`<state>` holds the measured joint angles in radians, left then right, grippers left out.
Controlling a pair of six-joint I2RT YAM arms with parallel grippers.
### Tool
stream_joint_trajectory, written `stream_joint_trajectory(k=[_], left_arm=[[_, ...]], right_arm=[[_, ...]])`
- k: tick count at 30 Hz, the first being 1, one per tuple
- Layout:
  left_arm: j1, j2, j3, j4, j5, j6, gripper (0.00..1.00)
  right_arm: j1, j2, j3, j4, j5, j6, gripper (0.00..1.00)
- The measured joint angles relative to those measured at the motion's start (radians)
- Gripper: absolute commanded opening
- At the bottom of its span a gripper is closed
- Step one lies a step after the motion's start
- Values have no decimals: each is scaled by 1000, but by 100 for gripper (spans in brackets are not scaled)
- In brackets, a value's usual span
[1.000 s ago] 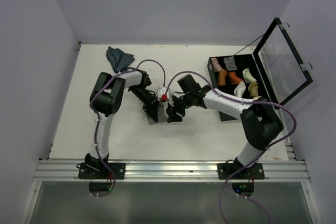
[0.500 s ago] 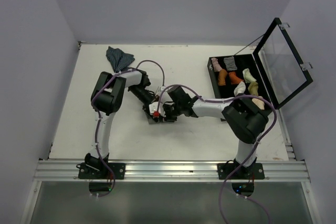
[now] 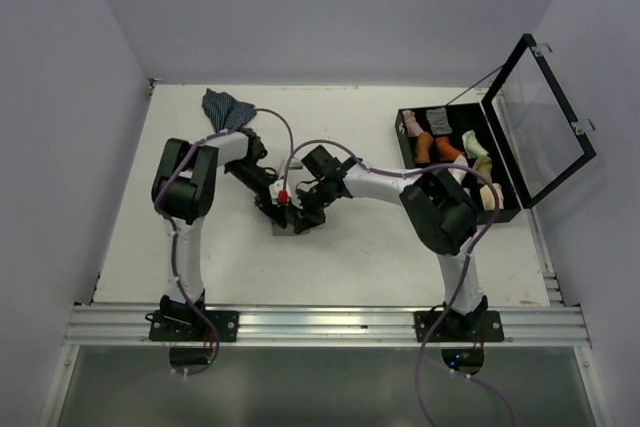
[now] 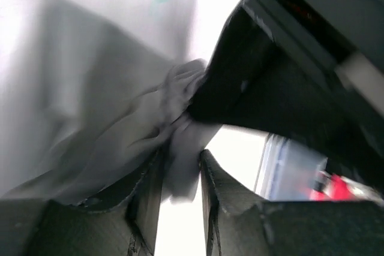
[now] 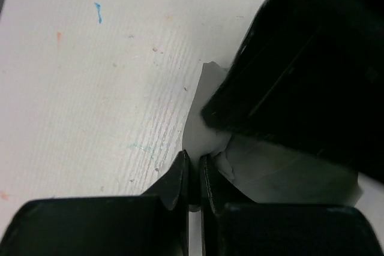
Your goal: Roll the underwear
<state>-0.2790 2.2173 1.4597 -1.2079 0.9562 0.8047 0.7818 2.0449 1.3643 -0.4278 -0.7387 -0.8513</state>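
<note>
We look down on a white table (image 3: 350, 257) with both arms reaching in to meet near its middle. A crumpled blue patterned cloth (image 3: 225, 107) lies by the far left corner. A black case (image 3: 403, 147) sits along the right edge towards the far right corner. Its clear lid (image 3: 540, 117) stands open, and rolled items (image 3: 440, 147) in orange, cream, pink and grey lie inside. Both are well apart from the grippers.

The underwear (image 4: 108, 118) is a small piece of grey cloth lying flat near the middle of the table, a little left of centre, and the two grippers crowd over it. In each wrist view the other gripper's black body fills the upper right and hides part of the cloth.

The left gripper (image 4: 180, 166) is at the cloth's bunched edge. Its fingers are slightly apart with a fold of grey fabric between them, and we cannot tell whether they pinch it. The right gripper (image 5: 193, 163) comes in from the opposite side. Its fingers are closed together on the thin edge of the underwear, low against the table.
</note>
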Motion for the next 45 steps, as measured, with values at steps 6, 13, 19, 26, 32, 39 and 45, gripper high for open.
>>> stream_joint_trajectory(k=[6,13,19,26,32,39,45], left_arm=[[219,-207,-61,154,-23,-5,41],[307,-665,-329,400,-108,15,46],[44,-921,-650,606,-271,51,48],[-171,-954,-829,795,-439,82,51],[-218,-910,-837,938,-491,136,53],[-267,-793,-846,1029,-527,202,38],[-278,-714,-761,951,-534,261,0]], right_arm=[[-66,119,120,-80,-172,175,0],[-135,297,286,-165,-373,438,0],[-160,376,342,-177,-465,601,0],[-164,397,342,-185,-502,634,0],[-167,405,342,-185,-520,644,0],[-168,410,342,-186,-532,650,0],[-177,410,343,-198,-535,663,34]])
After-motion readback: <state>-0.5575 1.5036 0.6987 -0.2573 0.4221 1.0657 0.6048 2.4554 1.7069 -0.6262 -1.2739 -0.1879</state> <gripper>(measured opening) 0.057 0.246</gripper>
